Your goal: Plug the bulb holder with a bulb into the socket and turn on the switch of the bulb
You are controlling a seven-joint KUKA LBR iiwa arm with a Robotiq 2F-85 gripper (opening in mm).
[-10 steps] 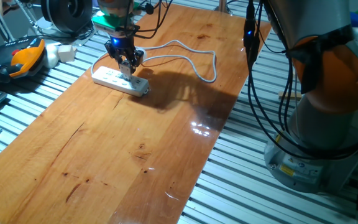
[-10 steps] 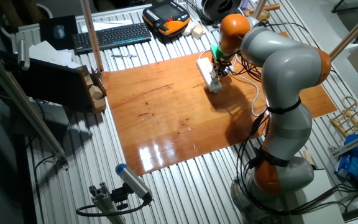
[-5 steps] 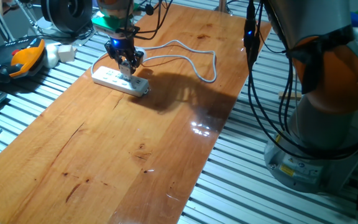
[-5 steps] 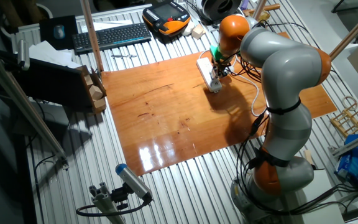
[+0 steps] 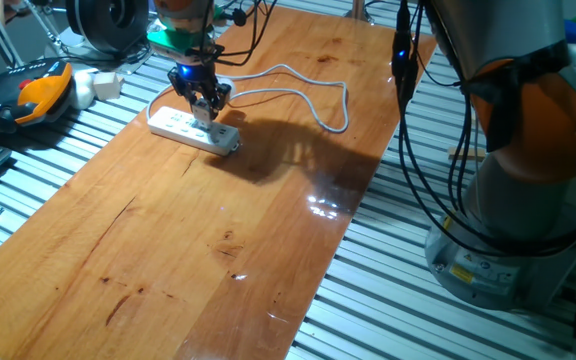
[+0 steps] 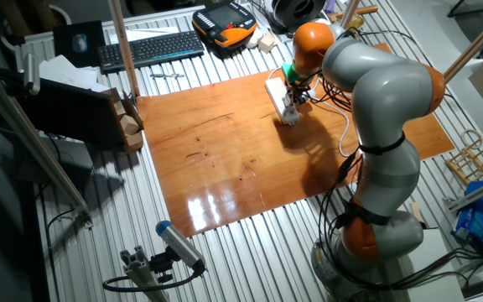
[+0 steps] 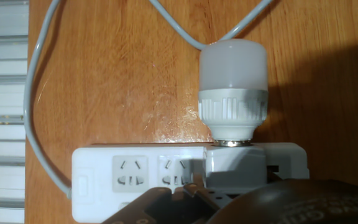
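The socket [image 7: 129,173] is a long white power strip lying on the wooden board, also seen as the strip [image 5: 176,122] under my hand. The bulb holder [image 7: 235,165] sits on the strip's right end, and the white bulb [image 7: 234,68] sticks out sideways from it over the wood. My gripper [image 5: 205,106] stands right over the holder, and its dark fingers [image 7: 166,208] close in on the holder's lower part. The switch is hidden. From the other side the gripper [image 6: 292,101] is at the strip's near end.
The strip's white cable [image 5: 313,95] loops across the board [image 5: 218,230] to the right. An orange teach pendant [image 5: 40,92] and a white adapter block [image 5: 106,84] lie left of the board. A keyboard [image 6: 149,49] lies beyond. The arm's base [image 5: 513,230] stands at the right.
My hand has stayed where it was over the strip. The strip, holder and bulb stay where they were.
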